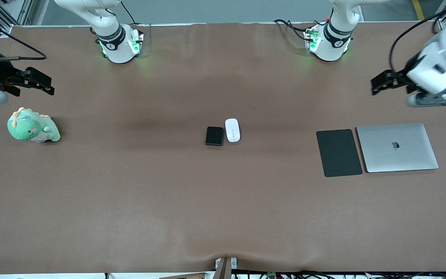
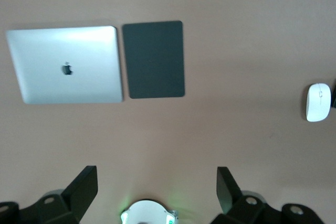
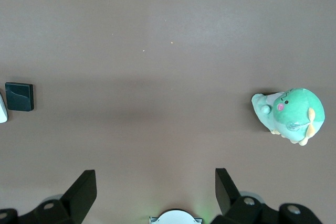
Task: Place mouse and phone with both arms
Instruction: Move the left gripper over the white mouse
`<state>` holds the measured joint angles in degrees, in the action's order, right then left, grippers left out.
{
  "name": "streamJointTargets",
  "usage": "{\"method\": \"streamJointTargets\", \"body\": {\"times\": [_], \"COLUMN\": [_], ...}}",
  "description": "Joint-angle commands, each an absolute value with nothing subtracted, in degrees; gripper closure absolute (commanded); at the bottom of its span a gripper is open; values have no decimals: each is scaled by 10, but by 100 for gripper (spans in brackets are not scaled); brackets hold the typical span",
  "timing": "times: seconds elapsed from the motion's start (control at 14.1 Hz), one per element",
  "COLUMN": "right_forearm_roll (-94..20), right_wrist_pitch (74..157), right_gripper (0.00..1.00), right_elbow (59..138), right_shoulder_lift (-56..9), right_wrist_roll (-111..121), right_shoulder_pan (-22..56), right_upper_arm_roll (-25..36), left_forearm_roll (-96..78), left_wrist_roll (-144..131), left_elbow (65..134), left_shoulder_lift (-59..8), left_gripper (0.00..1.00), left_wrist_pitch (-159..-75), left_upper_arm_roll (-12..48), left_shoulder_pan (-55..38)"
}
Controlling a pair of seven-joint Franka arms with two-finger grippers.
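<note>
Phone (image 1: 214,136) and mouse (image 1: 232,130) lie untouched at mid-table, only the left arm yet moving.

Right gripper (image 1: 33,82) hangs wide open and empty over the table's end above a plush green dinosaur (image 1: 32,126). Glossy black slab and smooth white oval lie just beside each other, well apart from the matte black pad (image 1: 338,152) and brushed-silver laptop (image 1: 397,147). Left gripper (image 1: 386,81), jaws spread and empty, hangs over its end near the laptop. Likely next: each arm must swing inward and descend on one item.

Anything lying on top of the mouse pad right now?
Nothing: the mouse pad is bare. The mouse and phone lie mid-table. What is beneath the pad is hidden.
</note>
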<state>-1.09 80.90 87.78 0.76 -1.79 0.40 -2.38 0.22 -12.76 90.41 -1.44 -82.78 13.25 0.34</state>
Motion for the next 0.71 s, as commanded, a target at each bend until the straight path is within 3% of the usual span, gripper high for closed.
{"method": "streamJointTargets", "body": {"times": [0.0,0.28,0.64], "right_forearm_roll": [-18,-18,-18], "right_wrist_pitch": [813,813,813], "right_gripper": [0,0,0], "right_elbow": [881,881,881], "right_shoulder_lift": [9,9,8], "right_wrist_roll": [-23,-24,-26], "right_shoulder_pan": [11,11,13], "right_upper_arm_roll": [-19,-19,-20], "left_forearm_roll": [-5,-4,4], "left_wrist_roll": [-181,-260,-389], "left_elbow": [938,997,1000], "left_shoulder_lift": [-37,-96,-219], "left_gripper": [0,0,0], "left_wrist_pitch": [-877,-993,-1130], "left_upper_arm_roll": [179,242,245], "left_shoulder_pan": [5,-8,-108]}}
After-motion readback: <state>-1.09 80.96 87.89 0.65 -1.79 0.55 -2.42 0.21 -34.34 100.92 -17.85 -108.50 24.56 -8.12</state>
